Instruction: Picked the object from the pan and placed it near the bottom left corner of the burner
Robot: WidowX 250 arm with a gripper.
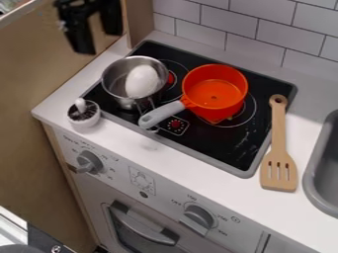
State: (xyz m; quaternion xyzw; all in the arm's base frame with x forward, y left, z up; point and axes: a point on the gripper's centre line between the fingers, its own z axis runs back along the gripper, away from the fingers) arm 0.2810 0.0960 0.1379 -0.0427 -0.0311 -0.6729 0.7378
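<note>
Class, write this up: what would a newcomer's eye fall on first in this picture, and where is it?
Probably the bright orange pan, sitting on the black stovetop with its grey handle pointing toward the front edge. Next comes the smooth white egg-shaped object inside the steel pot, to the orange pan's left in the picture.

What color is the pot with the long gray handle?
The pot is bright orange, which shows best in the camera view.

White egg-shaped object [143, 81] in silver pan [113, 84] on burner [228, 153]
</note>
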